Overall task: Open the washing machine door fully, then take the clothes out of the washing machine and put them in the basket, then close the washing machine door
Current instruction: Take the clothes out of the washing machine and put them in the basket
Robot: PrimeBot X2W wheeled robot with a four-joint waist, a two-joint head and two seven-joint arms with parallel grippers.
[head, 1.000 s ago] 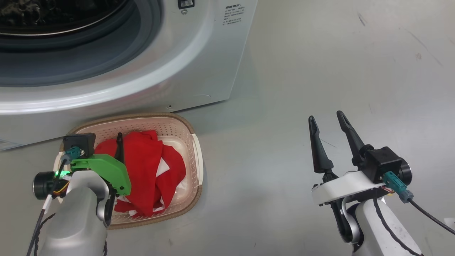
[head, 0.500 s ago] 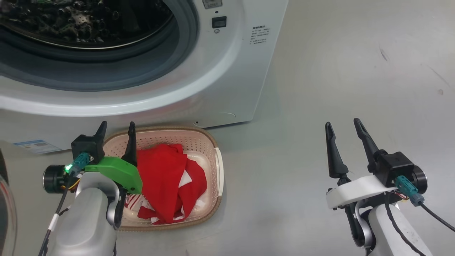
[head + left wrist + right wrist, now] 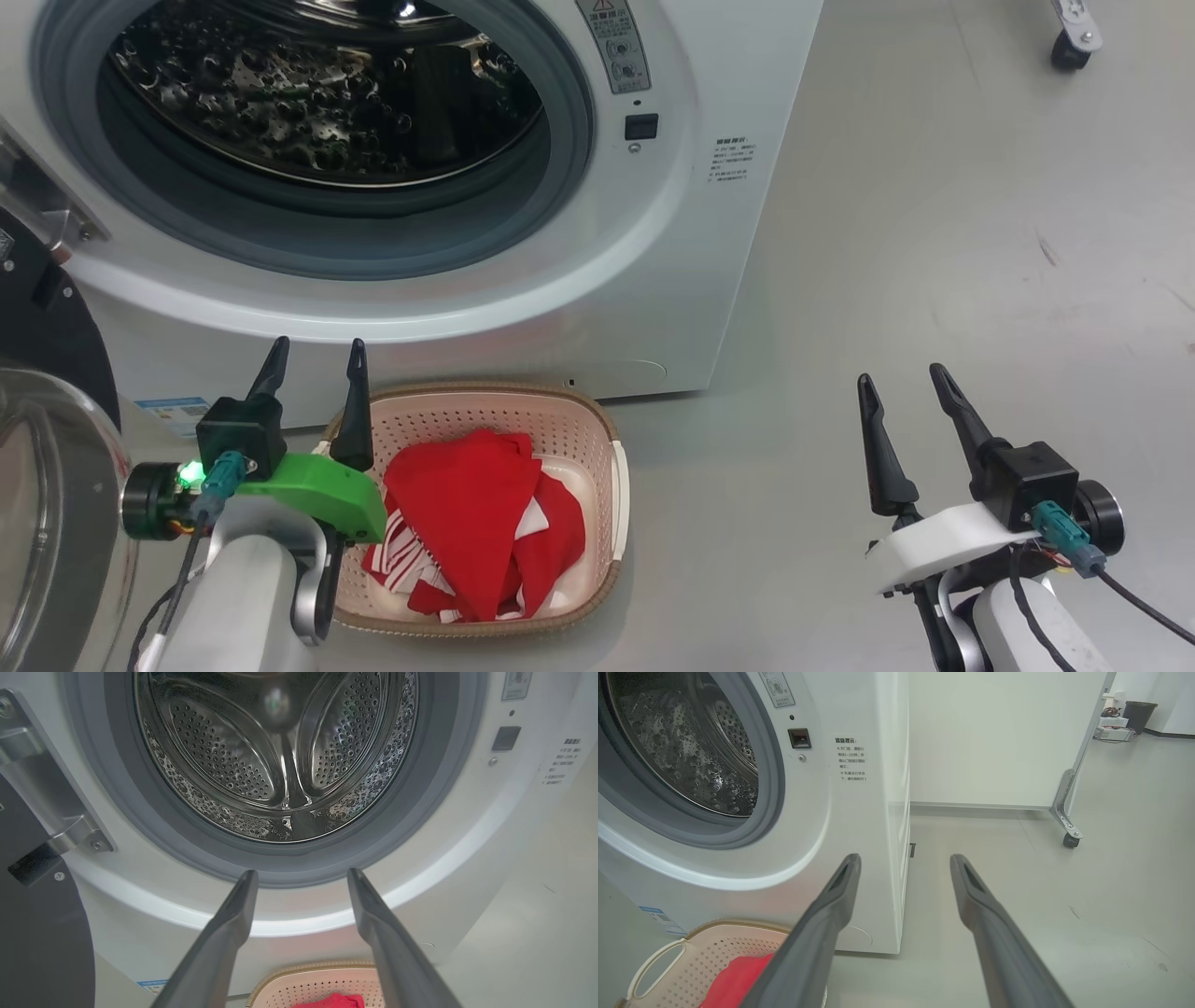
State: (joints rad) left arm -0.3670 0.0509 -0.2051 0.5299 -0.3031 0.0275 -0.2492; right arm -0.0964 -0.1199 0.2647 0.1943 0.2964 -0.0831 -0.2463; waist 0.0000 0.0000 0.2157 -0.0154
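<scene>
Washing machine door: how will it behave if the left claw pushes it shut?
The door probably swings as one rigid piece on its metal hinge. Its bulging glass bowl suggests weight; the glossy surface may let the left claw slip.

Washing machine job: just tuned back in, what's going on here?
The clothes lie in the basket in front of the washing machine, whose drum looks empty. The washing machine door stands open at the left. The left tool and right tool are both open and hold nothing.
</scene>
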